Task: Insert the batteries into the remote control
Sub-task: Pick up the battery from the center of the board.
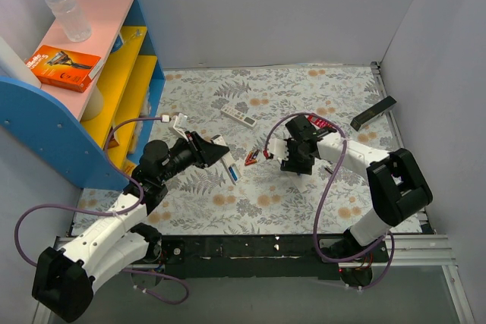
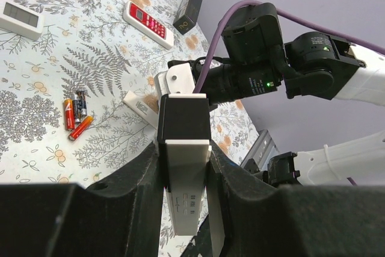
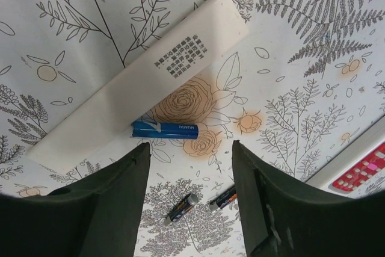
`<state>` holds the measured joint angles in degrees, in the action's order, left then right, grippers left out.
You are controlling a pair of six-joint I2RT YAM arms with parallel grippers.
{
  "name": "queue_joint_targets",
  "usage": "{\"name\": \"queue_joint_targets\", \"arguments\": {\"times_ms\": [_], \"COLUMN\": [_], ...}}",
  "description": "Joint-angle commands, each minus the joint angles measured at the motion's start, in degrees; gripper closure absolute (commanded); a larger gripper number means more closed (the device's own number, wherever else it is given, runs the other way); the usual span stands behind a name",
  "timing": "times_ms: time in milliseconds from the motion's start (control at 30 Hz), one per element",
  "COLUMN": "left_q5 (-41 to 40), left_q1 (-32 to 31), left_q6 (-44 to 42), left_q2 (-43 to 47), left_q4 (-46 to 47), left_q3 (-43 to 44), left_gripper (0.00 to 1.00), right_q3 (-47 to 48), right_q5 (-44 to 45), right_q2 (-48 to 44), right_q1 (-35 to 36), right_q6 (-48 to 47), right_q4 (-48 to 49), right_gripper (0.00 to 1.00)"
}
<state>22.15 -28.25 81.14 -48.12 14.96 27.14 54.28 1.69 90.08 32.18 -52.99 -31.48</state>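
**In the left gripper, the remote; on the tabletop, one blue battery**

Between the two fingers of the left gripper (image 2: 185,170) sits the long, slim white plastic bar remote (image 2: 184,148). The fingers are clamped against its sides, and its dark end is up at the fingertips. On the floral-printed tabletop (image 3: 301,88) below the right arm lies a small blue cylindrical battery (image 3: 165,129) with metal ends. It rests flat on its side, just beside the long edge of a flat white plastic back cover (image 3: 144,82) (printed lettering faces up).

The right gripper (image 3: 189,148) hovers above the battery with its fingers apart, one to each side. As far as the wrist view shows, it touches neither the battery nor the cover.

Near the cover lies a little cluster of red-orange and dark cells (image 2: 75,117). Farther out on the tabletop are a red rectangular remote with pale buttons (image 2: 147,23), a shorter white remote (image 2: 21,17) and a dark rectangular box (image 2: 188,10), all well apart from the grippers.

At the left edge stands a blue, yellow and pink shelf unit (image 1: 38,127). It carries a clear plastic bottle (image 1: 61,1) and an orange carton (image 1: 67,67).
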Motion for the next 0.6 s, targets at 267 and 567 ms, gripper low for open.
{"name": "queue_joint_targets", "arguments": {"times_ms": [267,567], "left_q5": [-1.15,-1.32], "left_q1": [-0.14,-0.14], "left_q6": [-1.34,-1.43], "left_q2": [2.68,3.56], "left_q4": [-1.86,-2.13], "left_q3": [2.66,2.4], "left_gripper": [1.0,1.0], "right_q3": [-1.02,3.02], "right_q5": [-4.77,-11.18], "right_q2": [4.13,6.5], "right_q1": [0.16,-0.28], "right_q6": [-5.63,0.16], "right_q4": [0.72,-1.65], "right_gripper": [0.43,0.67]}}
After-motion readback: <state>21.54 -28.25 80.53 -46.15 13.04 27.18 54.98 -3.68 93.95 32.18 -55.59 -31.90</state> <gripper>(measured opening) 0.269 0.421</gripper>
